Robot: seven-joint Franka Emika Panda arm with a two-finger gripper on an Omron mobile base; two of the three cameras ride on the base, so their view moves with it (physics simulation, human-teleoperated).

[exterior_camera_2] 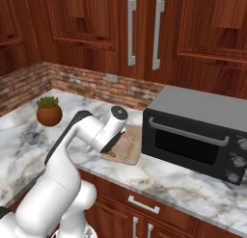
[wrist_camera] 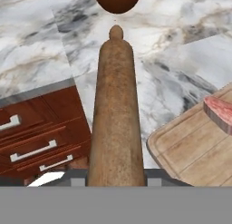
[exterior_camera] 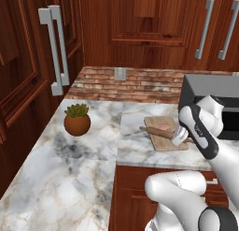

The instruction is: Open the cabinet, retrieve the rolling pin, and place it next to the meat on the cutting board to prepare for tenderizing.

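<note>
My gripper is shut on the rolling pin, a light-brown wooden cylinder that runs away from the hand, its far knob toward the plant pot. In the left base view the rolling pin hovers low over the left edge of the cutting board, pointing left. The meat, a small pinkish-red slab, lies on the board just behind the pin. In the hand view the meat sits on the cutting board to the pin's right. The cabinet at the left has its doors shut.
A potted succulent stands on the marble counter left of the board. A dark microwave sits close to the board's right side. Drawers run under the counter edge. Brick backsplash and upper doors lie behind.
</note>
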